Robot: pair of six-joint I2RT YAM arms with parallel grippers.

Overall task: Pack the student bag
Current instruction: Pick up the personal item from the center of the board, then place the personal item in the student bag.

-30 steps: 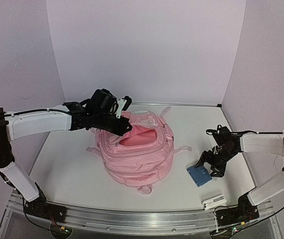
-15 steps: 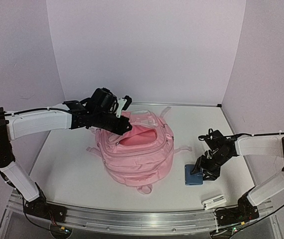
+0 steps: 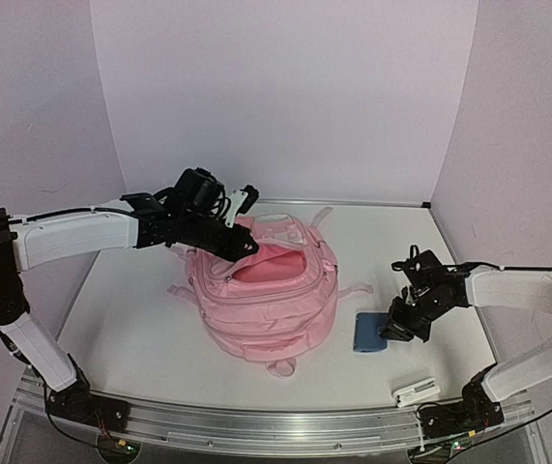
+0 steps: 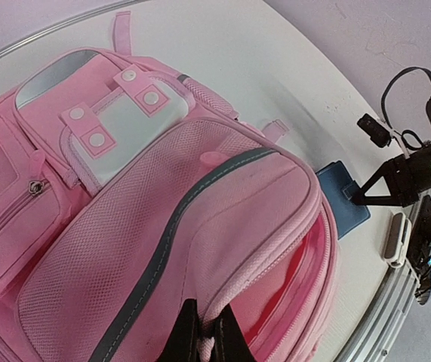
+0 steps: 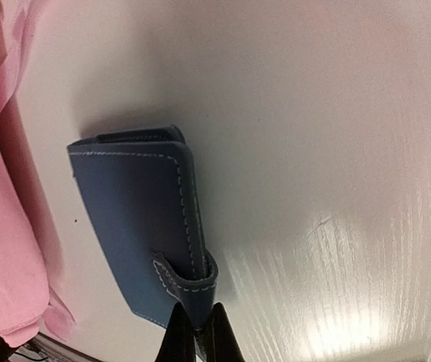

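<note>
Blue wallet [image 3: 365,333] slid left, now near student bag [image 3: 266,290]; right jaws grip its tab; left jaws pinch bag rim.

My top camera looks down from above and behind me, taking in the whole table [image 3: 130,329]. My left wrist camera sits close over the bag [image 4: 162,226], looking across to the wallet [image 4: 343,200]. My right wrist camera hangs very near that wallet, with the bag at its left edge.
</note>
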